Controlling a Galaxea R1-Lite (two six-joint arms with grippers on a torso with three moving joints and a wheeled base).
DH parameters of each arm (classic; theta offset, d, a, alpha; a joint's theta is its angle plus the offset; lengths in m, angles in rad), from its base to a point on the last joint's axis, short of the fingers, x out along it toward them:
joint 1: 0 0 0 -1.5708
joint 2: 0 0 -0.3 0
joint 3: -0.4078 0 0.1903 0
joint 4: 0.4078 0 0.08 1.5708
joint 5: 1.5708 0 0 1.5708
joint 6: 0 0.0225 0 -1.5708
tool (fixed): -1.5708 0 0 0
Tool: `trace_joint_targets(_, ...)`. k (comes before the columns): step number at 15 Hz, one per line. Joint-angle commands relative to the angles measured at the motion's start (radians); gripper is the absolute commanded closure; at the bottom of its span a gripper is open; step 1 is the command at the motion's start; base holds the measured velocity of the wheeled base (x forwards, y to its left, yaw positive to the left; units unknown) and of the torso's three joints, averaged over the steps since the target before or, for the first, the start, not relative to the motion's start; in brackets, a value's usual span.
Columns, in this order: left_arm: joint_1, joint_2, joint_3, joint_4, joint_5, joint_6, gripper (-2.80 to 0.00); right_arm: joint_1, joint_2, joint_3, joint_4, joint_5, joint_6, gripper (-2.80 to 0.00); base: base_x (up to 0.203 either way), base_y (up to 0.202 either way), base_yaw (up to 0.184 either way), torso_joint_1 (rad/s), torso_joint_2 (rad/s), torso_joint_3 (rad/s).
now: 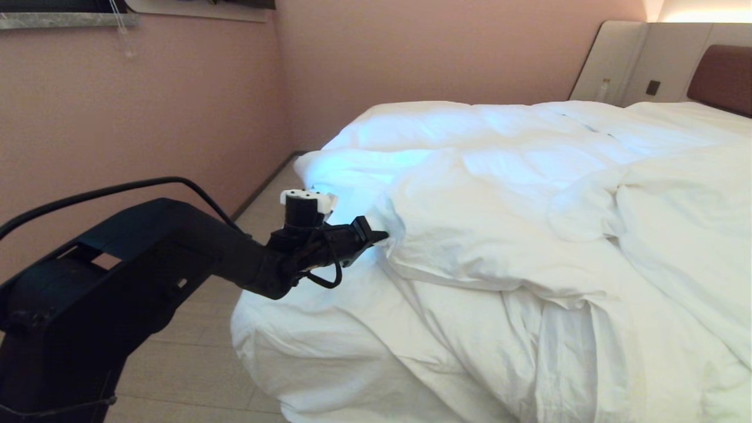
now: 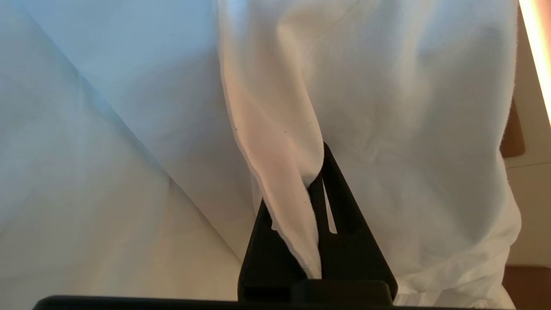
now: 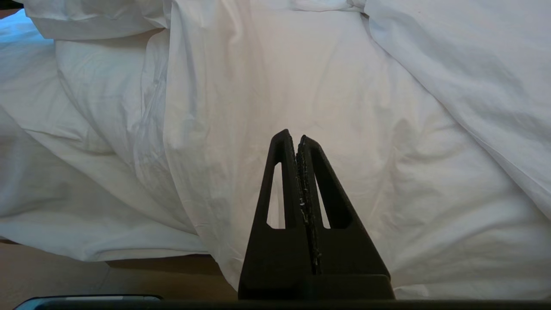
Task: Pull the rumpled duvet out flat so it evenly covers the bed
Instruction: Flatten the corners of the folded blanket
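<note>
1. Our left gripper [image 1: 380, 237] is squeezed tight on a fold of the duvet [image 1: 529, 223].
2. The duvet lies bunched up on the bed [image 1: 724, 77] just past it.
3. Our right gripper [image 3: 296, 140] is closed, holding nothing.

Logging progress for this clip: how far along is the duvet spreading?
Early. Done: the left gripper has pinched a fold of the puffy white quilted duvet. In hand: that grip. Left: the duvet lies bunched across the wide bed; the right gripper is shut, holding nothing.
</note>
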Motion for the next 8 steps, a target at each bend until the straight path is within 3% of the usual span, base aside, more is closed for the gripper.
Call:
trace_joint_targets(1,0.003,0.001,0.002,-0.005,-0.001,-0.005,0.00,0.000,0.001,0.000,0.000,0.000,0.000,0.00,0.000,0.000,0.000,0.000,0.00,0.000)
trace_joint_targets(8,0.047,-0.058,0.078,0.011,0.028,0.005,0.00,0.000,0.001,0.000,0.000,0.000,0.000,0.00,0.000,0.000,0.000,0.000,0.00,0.000)
